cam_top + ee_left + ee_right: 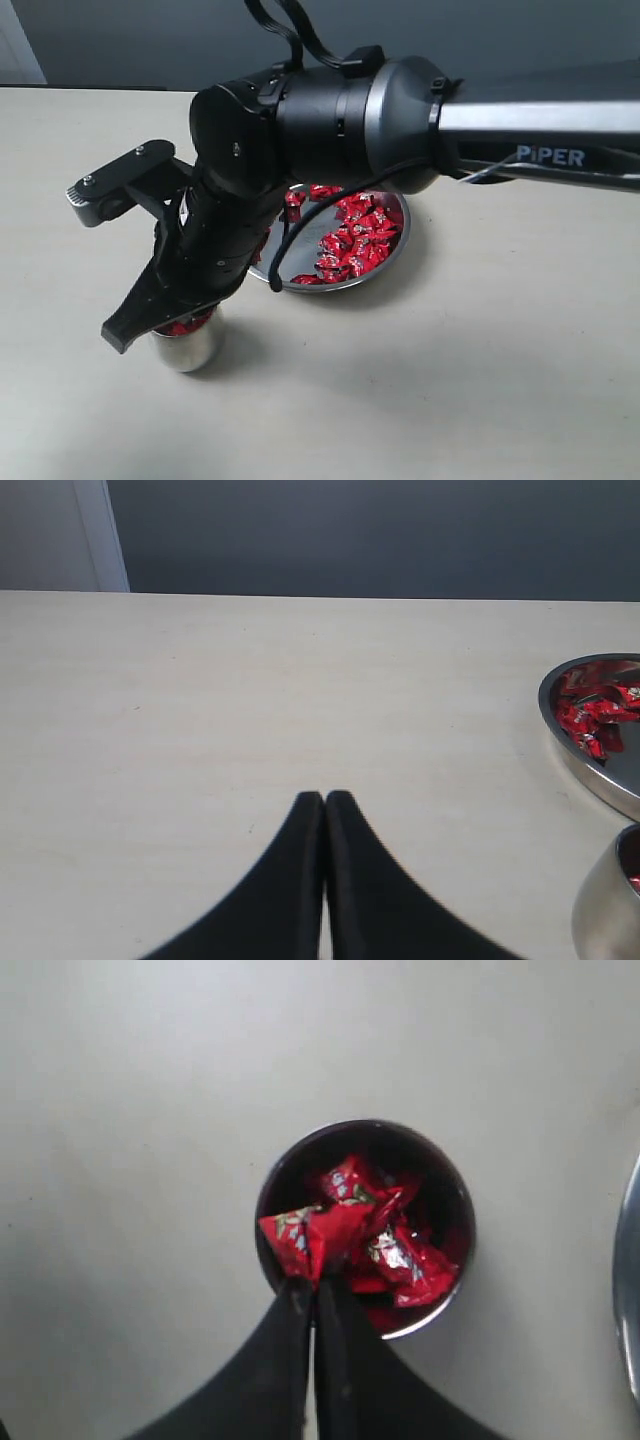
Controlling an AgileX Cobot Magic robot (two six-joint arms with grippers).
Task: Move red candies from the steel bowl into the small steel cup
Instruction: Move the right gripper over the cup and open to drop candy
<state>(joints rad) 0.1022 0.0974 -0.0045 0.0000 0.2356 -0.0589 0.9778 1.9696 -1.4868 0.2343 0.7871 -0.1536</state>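
We see dull, satin metal on the small steel cup (185,350) and the steel bowl (385,268), and glossy, crinkled foil on the red candies (358,238). The table (480,380) looks smooth and matt, the right gripper (312,1288) matt black.

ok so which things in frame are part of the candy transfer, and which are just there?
In the job: red candies, steel bowl, small steel cup, right end effector (shut on a candy over the cup).
Just there: left end effector (shut, empty), table, grey wall.
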